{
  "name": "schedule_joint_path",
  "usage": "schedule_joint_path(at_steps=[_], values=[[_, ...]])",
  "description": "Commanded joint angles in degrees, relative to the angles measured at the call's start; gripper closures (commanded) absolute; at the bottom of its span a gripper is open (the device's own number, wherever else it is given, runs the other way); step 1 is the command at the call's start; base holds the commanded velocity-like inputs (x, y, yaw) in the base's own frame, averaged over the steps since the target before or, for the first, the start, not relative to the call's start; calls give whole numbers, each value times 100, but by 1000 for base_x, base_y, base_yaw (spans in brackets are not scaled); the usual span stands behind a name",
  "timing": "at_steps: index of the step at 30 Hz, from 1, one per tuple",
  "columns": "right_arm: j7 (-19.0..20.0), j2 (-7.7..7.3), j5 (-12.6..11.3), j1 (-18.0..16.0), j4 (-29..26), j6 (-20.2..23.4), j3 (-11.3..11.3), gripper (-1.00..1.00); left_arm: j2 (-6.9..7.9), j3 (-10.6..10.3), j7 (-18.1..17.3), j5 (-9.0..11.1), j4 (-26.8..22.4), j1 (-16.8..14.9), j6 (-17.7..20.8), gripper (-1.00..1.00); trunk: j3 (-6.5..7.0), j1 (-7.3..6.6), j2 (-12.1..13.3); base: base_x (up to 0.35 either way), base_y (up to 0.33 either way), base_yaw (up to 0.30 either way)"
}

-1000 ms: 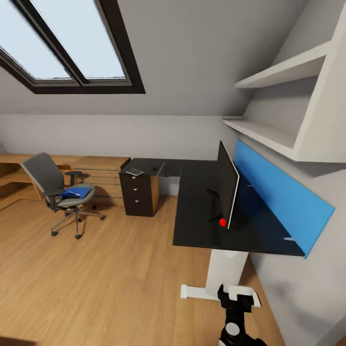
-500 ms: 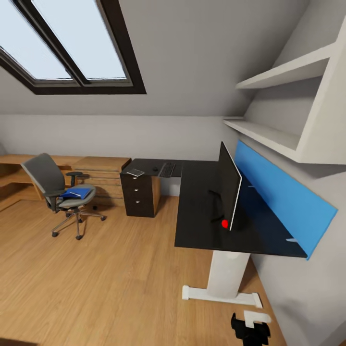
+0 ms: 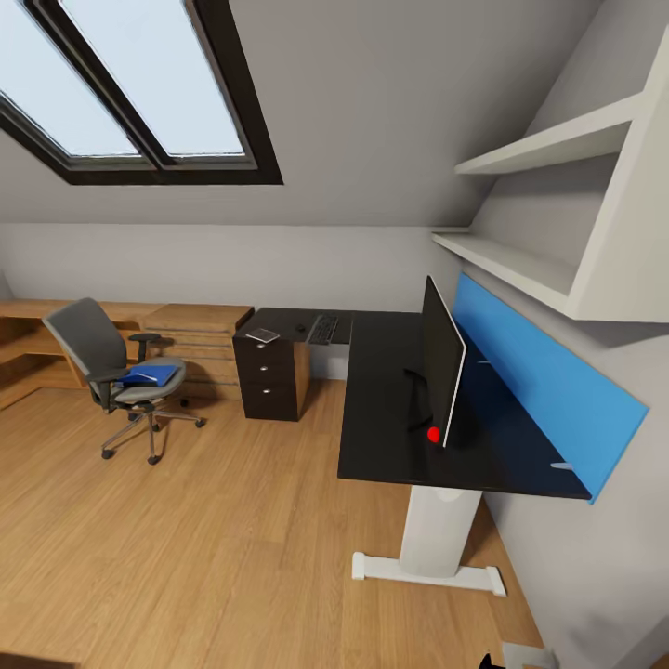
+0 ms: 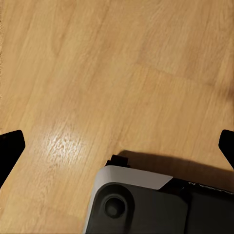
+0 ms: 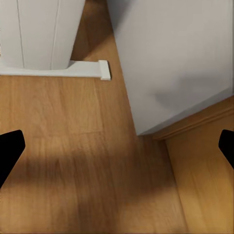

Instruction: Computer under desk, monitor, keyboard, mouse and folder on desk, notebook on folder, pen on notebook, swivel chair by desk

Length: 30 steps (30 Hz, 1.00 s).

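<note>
The black L-shaped desk (image 3: 381, 400) runs along the right wall, with the monitor (image 3: 442, 372) standing on it edge-on. At its far end lie the keyboard (image 3: 322, 328), the mouse (image 3: 300, 326) and the grey notebook (image 3: 262, 334). The swivel chair (image 3: 98, 353) stands apart at the left, and the blue folder (image 3: 150, 374) lies on its seat. The pen is too small to tell. The computer is out of view. My left gripper (image 4: 118, 146) is open over the floor. My right gripper (image 5: 117, 146) is open, low by the desk's white leg (image 5: 44, 34).
A light wooden chest (image 3: 200, 339) and low wooden bench line the back wall behind the chair. White shelves (image 3: 548, 149) and a blue wall panel (image 3: 544, 372) hang above the desk. A grey wall (image 5: 170, 58) stands close beside my right gripper. My base (image 4: 146, 204) shows under the left gripper.
My right arm has dropped from the lower part of the head view to its bottom edge. The desk, chair and objects have not moved.
</note>
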Motion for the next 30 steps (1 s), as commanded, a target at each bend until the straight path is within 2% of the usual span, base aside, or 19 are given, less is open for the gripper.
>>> schedule_joint_path(at_steps=[1,12,27,30], values=[[-2,6,-47,-5,11,-22,50,-100,5,-32,43,53,-11,0,-4,-100,10,-20,34,0,0,0],[-2,11,-46,-4,12,-22,46,-100,12,-23,43,54,-10,0,-11,-100,207,-262,475,0,0,0],[-2,12,-46,-4,12,-21,45,-100,7,-23,42,45,-8,0,-18,-100,207,-262,475,0,2,0],[72,39,-56,-4,12,-30,62,-100,6,-23,42,45,2,0,-20,-100,207,-262,475,0,195,0]])
